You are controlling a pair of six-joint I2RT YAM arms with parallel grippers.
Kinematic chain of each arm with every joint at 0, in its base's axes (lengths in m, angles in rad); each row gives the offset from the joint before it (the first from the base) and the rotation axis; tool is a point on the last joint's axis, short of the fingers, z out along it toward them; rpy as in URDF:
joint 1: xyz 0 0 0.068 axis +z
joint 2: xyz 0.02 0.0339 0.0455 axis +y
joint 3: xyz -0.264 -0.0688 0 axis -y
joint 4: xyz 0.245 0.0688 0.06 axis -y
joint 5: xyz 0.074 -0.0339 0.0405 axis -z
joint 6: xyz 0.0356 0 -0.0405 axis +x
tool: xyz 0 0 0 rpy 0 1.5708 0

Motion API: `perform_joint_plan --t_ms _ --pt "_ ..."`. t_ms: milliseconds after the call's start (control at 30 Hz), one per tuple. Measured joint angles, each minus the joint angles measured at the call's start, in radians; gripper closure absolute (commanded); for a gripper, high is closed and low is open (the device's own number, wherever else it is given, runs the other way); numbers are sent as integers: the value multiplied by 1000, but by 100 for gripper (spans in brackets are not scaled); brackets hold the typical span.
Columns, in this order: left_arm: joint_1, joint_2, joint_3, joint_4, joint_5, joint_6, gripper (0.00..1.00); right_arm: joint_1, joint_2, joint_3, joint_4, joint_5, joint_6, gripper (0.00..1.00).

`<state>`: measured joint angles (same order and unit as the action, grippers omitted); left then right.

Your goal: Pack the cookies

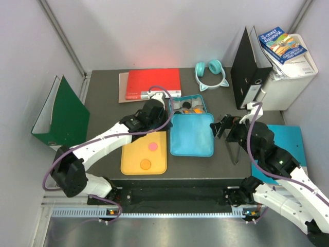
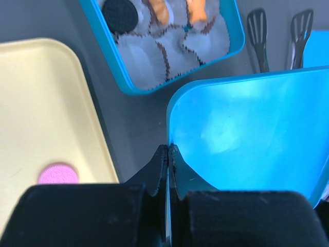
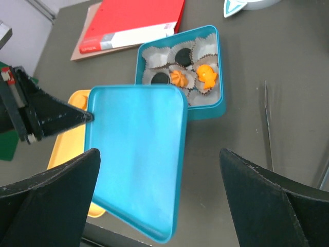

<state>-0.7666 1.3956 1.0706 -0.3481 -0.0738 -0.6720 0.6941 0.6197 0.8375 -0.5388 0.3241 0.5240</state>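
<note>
At the far left corner of the lid my left end effector was closed tight on the rim. The lid hung from this one pinch and seemed a little tilted.

The relation that mattered was between this lid and the open box. The box lay at 12 o'clock from the lid, just beyond it. In the right wrist view the far right corner of the lid already covered a part of the near wall of the box. The long sides of the lid and of the box ran nearly parallel, so I judged that a short push toward 12 o'clock would bring the lid over the box.

But the packing did not look complete to me. Some cookies sat in the paper cups inside the box. A pink cookie and an orange cookie lay on the yellow tray, at about 7 o'clock from the left end effector and clearly nearer to that arm.

My right end effector stood wide and held nothing, at 3 o'clock from the lid above the bench. It was well apart from the tray, with the lid between them.
</note>
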Motion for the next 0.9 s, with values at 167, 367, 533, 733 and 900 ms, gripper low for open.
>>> perform_joint_plan --t_ms 167,367,533,733,900 --pt "109 0 5 39 112 -2 100 0 -65 -61 29 -14 -4 1" --pt "194 0 6 103 244 -10 100 0 -57 -105 106 -79 -8 1" --pt "206 -2 6 153 323 -14 100 0 21 -105 183 -116 -13 2" --pt "208 -24 5 184 380 -26 100 -3 130 -104 263 -154 -26 3" --pt "210 -50 3 211 401 -34 100 -17 203 -103 294 -180 -27 30"
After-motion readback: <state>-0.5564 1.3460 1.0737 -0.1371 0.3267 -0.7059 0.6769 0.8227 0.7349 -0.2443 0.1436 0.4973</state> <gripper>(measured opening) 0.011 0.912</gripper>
